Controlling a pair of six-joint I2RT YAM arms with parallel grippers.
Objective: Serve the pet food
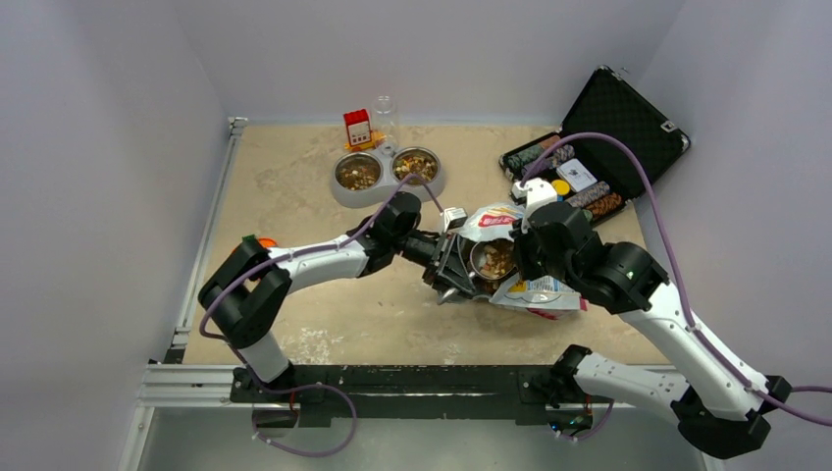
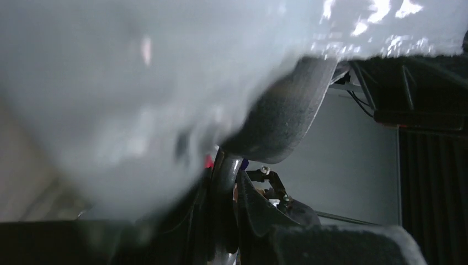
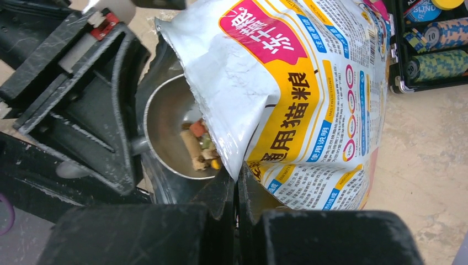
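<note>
The tan table (image 1: 294, 196) is enclosed by white walls on three sides. Left gripper (image 1: 453, 263): fingers closed on the handle of the metal scoop (image 3: 168, 118). The scoop sits level in the mouth of the printed bag (image 3: 309, 94) and holds a small portion of pet food (image 3: 200, 144). Right gripper (image 3: 237, 185): fingers pressed together, pinching the edge of the bag's mouth. Both compartments of the double bowl (image 1: 383, 199) at the rear hold more kibble. A red box (image 1: 358, 128) and a clear bottle (image 1: 385, 113) stand just behind it. An open case (image 1: 628, 123) of poker chips (image 1: 589, 196) lies just beyond the bag at right rear. Bare table lies between bag and bowl and along the left edge.
</note>
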